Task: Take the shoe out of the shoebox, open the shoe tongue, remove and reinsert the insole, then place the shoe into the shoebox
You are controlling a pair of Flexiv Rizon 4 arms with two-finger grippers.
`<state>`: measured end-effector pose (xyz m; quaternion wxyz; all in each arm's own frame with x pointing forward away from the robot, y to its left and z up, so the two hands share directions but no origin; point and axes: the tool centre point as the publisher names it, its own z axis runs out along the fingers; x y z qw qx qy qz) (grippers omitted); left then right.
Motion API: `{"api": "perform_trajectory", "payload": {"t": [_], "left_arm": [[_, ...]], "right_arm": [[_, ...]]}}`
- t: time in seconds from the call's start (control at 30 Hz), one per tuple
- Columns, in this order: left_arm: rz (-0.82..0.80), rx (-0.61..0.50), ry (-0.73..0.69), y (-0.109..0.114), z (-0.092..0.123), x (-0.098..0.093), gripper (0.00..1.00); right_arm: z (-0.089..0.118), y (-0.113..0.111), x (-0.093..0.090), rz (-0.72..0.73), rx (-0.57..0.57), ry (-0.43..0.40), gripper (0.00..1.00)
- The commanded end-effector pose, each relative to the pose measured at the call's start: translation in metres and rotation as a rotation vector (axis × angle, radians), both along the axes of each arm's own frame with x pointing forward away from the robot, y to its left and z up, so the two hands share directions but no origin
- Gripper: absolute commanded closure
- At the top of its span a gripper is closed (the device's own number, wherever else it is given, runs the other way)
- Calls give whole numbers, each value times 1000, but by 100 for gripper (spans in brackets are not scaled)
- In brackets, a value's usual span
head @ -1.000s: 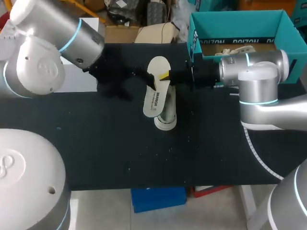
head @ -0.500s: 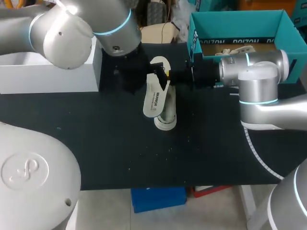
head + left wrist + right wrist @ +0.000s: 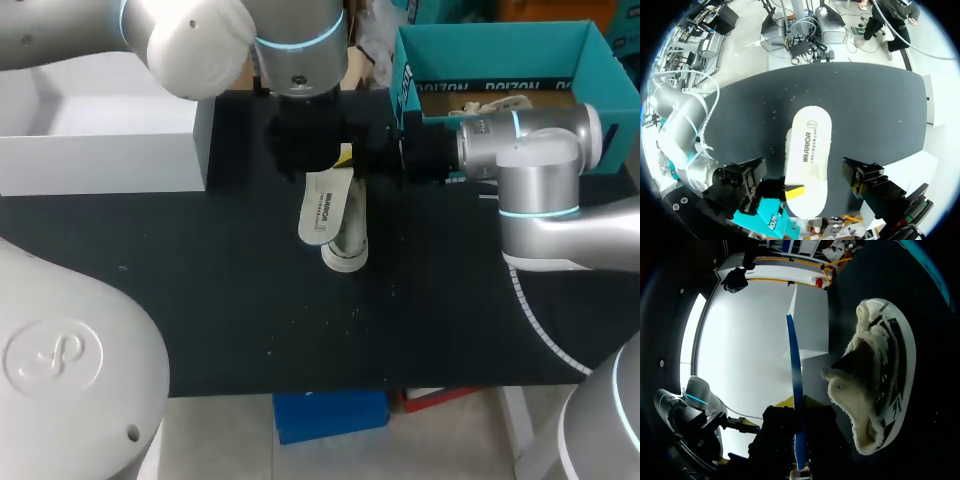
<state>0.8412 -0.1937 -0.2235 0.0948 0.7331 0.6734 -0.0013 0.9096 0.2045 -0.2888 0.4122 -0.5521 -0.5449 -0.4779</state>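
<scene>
White insole (image 3: 807, 155) is hanging pinched in my right gripper (image 3: 346, 158) over the shoe (image 3: 347, 250) for reinsertion; left gripper (image 3: 804, 176) is hovering wide-open, empty.

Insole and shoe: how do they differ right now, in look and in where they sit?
The insole is thin, flat and smooth; the shoe is bulky, with a fleecy lining around its open mouth. The insole is pinched at one end in the right tool and held above the shoe; the shoe rests on the black table, with no tool on it. Both are largely white.
</scene>
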Motion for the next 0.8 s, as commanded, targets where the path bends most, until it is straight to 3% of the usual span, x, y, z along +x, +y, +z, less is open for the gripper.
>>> {"api": "perform_trajectory", "payload": {"t": [0.03, 0.37, 0.8], "left_arm": [[1, -7, -7, -2, 2, 3, 0], [-10, -5, -10, -3, 11, 23, 0], [-11, -5, -26, 1, 21, 90, 0]], "right_arm": [[0, 1, 0, 0, 0, 0, 100], [0, 1, 0, 0, 0, 0, 100], [0, 1, 0, 0, 0, 0, 100]]}}
